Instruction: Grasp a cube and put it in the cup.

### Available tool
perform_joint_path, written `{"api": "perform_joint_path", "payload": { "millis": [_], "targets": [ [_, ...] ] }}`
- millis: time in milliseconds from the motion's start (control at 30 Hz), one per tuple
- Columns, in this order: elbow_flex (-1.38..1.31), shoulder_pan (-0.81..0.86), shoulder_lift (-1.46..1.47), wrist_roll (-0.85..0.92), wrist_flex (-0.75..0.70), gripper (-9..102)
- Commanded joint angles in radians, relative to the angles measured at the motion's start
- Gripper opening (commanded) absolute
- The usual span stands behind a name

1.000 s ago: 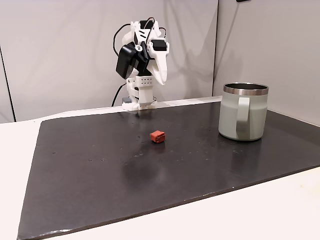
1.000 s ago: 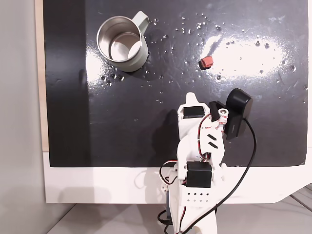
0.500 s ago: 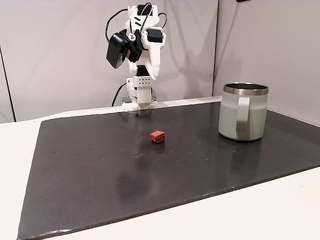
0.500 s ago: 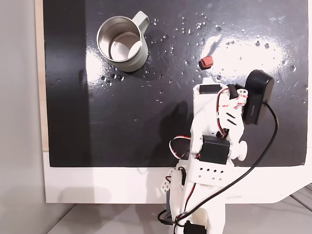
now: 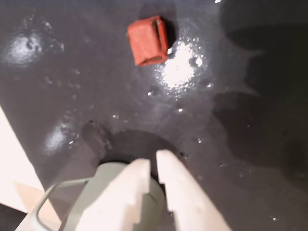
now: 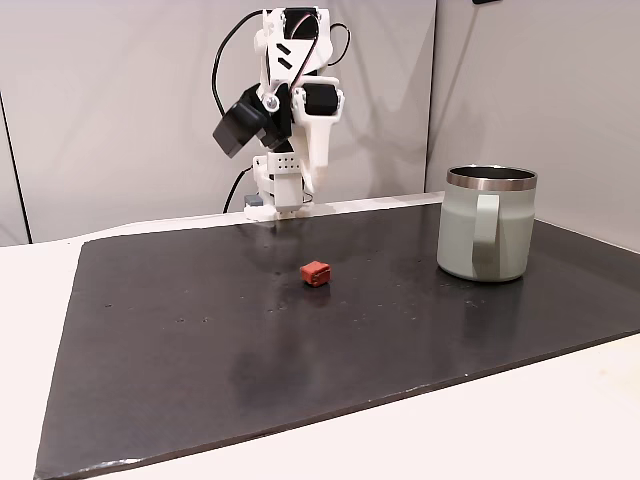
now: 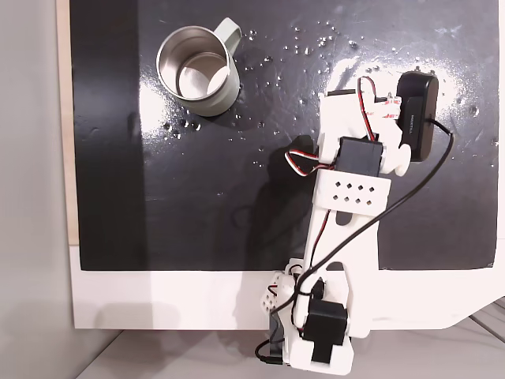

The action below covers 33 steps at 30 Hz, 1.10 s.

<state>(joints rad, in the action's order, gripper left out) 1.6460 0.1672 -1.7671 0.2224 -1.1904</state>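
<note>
Glossy black slab [image 6: 200, 330] on your white counter [image 6: 560, 420] | pale grey walls [image 6: 120, 100] | tiny red-orange cube [image 6: 316, 273] well apart from mint-green steel-rimmed mug [image 6: 487, 237] | tool [image 5: 152, 166] nearly closed, empty.

No text, label, brand, number or sign could be read on anything but the black camera on the arm in the wrist view or in either fixed view.

The cup [image 7: 197, 71] stands upright on the dark worktop [image 7: 110, 158], the white arm [image 7: 347, 205] reaching to its lower right.
</note>
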Motion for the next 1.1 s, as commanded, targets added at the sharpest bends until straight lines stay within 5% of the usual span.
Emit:
{"api": "perform_joint_path", "payload": {
  "millis": [0,1067],
  "targets": [
    [-0.123,0.015,0.054,-0.018,-0.018,0],
    [-0.523,0.014,0.456,0.018,-0.213,1]
  ]
}}
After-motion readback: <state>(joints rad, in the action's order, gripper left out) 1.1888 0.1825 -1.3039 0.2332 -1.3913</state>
